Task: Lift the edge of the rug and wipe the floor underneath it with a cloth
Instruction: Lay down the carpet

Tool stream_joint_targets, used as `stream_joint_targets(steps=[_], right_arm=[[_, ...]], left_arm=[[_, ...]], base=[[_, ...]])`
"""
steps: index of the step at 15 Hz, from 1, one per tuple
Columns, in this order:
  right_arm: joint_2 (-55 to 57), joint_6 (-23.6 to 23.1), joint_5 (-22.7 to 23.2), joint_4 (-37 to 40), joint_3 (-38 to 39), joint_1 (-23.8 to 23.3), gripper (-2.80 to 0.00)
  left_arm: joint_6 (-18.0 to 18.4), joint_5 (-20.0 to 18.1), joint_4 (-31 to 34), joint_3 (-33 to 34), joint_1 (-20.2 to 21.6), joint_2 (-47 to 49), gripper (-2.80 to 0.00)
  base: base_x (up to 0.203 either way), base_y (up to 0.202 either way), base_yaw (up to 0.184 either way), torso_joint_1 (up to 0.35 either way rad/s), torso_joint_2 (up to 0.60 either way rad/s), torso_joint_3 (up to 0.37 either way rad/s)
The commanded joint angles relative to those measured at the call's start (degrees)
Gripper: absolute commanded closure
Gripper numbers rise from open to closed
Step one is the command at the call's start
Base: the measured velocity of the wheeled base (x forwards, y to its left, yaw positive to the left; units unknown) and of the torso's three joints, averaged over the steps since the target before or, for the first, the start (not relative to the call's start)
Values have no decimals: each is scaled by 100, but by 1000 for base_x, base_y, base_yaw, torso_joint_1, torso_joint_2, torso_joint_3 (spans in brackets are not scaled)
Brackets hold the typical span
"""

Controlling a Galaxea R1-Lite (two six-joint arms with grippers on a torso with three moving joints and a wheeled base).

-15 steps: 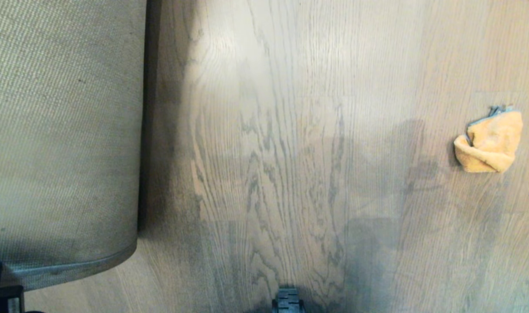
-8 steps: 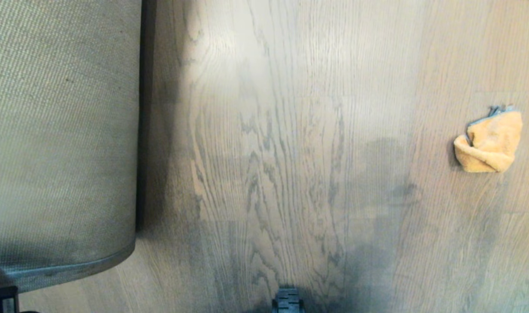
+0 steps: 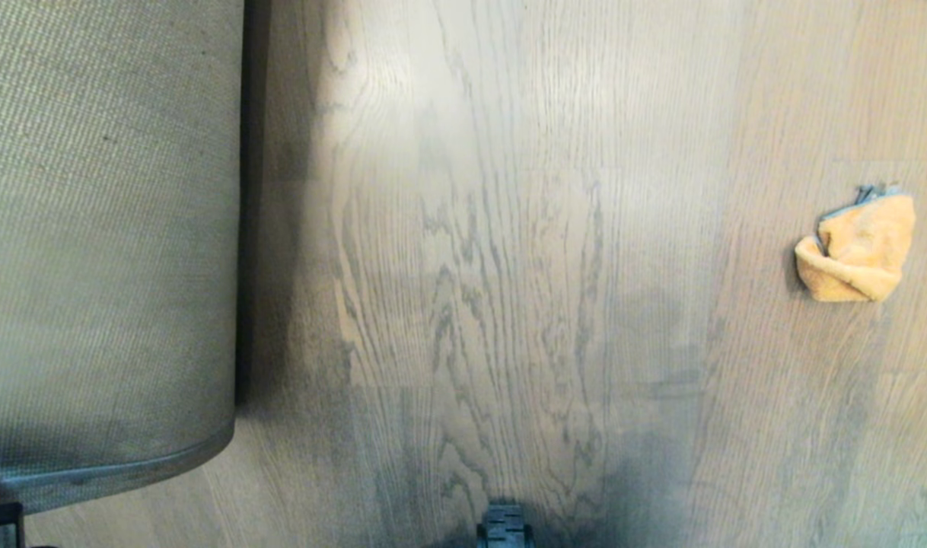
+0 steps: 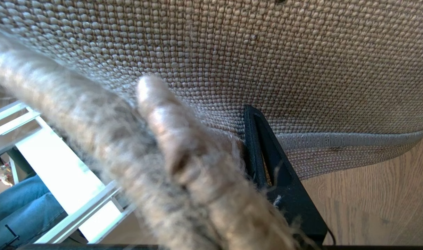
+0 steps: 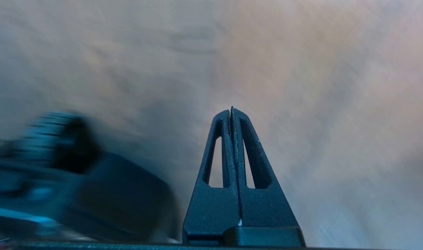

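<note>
The pale rug is held up off the floor, and its beige woven backing fills the left of the head view. The rug edge, a thin grey hem, curves along the bottom of the raised flap. My left gripper is shut on that edge, with one black finger against the backing and the other hidden behind the fuzzy pile. The orange cloth lies crumpled on the floor at the right, with nothing touching it. My right gripper is shut and empty above bare floor, outside the head view.
A black part of my own base shows at the bottom middle of the head view. Beyond the rug, the left wrist view takes in a white frame and a person's leg in jeans.
The raised rug flap has shifted a little to the left. The right gripper's black tip has left the right edge of the head view, and its shadow on the floor has faded.
</note>
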Motion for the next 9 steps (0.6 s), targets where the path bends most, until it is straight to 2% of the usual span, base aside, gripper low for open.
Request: stream_joint_targets(steps=[1,3,4,5,7,9], right_arm=[[-78,-30,-623,-276,556,5,0],[-99,170,-1202,-702,922,3,0],[-102,426,-1280,-723,932,-3,0],[-103,587,-1447,-726,936,-9,0],[-124,729,-2227,-688,972,-12,0],[-361,755,-2555,-370,980,1,0]], left_arm=[[3,36,11,2,-4,-16,0],[3,46,27,2,-28,-17,0],[3,46,27,2,-46,-17,0],[3,37,27,2,-57,-8,0],[3,46,27,2,-113,-14,0],[-6,46,27,2,-162,-17,0]], base=[[0,0,0,0,0,0],[0,0,0,0,0,0],[0,0,0,0,0,0],[0,0,0,0,0,0],[0,0,0,0,0,0],[0,0,0,0,0,0]])
